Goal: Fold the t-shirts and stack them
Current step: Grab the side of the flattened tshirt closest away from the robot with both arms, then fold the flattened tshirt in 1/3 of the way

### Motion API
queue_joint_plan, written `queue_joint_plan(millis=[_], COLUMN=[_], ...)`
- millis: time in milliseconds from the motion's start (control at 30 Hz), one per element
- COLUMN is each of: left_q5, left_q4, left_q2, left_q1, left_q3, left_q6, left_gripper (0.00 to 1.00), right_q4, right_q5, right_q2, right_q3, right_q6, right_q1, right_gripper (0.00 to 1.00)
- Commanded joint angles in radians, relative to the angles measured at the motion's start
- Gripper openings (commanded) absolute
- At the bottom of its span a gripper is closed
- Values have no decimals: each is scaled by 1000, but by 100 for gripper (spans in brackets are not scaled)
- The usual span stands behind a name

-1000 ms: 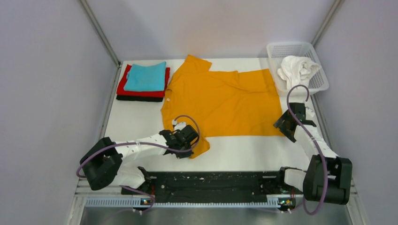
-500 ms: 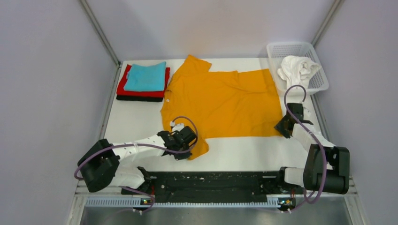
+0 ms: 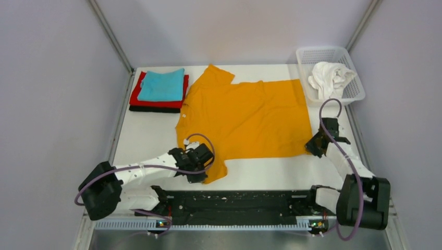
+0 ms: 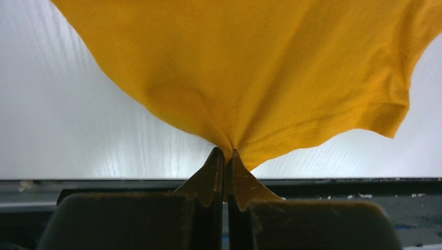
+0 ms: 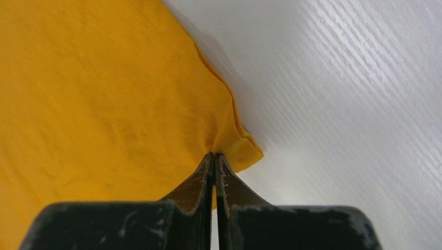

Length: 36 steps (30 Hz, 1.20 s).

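Observation:
The orange t-shirt [image 3: 245, 117] lies spread flat across the middle of the white table [image 3: 146, 140], collar to the left. My left gripper [image 3: 206, 174] is shut on its near sleeve [image 4: 292, 94], the cloth bunched between the fingertips [image 4: 227, 153]. My right gripper [image 3: 311, 148] is shut on the near hem corner [image 5: 237, 146], pinching a fold of the cloth. A folded stack of t-shirts, teal [image 3: 162, 85] on red [image 3: 136, 98] on black [image 3: 151, 109], sits at the far left. A crumpled white t-shirt [image 3: 329, 78] lies in the basket.
A white mesh basket [image 3: 318, 53] stands at the far right corner. Grey walls close in both sides and the back. A black rail [image 3: 234, 200] runs along the near edge between the arm bases.
My right gripper came down onto the shirt's near right corner and closed on it. The left gripper dragged the sleeve slightly toward the near left, shifting the shirt.

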Motion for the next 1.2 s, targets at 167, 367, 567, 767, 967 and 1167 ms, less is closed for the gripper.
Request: queue_joint_plan(millis=[167,367,567,767,967,1167], left_q5=[172,224,160,101,177,168], left_q4=[-159,-195,-1,82,153,217], left_q2=[-227,-308,-292,-163,-65,-33], left_q1=[-57,-65,-43,40,194,328], left_q3=[-63,-67,-16,160,244,300], left_q6=[-133,-136,-51,134,208,222], left_gripper=[0,0,0,0,0,0], right_q4=[-408,-502,-434,-393,-331,-274], right_q5=[-34,-42,-68,-136,-166,-146], right_q2=[-334,-389,-367,-268,-162,-41], right_q3=[-12,12,20,73,144,260], right_q6=[143,148,98,-4,-51,-73], right_q1=[-6,-5,-5,-5,-5,-5], right_gripper=[0,0,0,0,0,0])
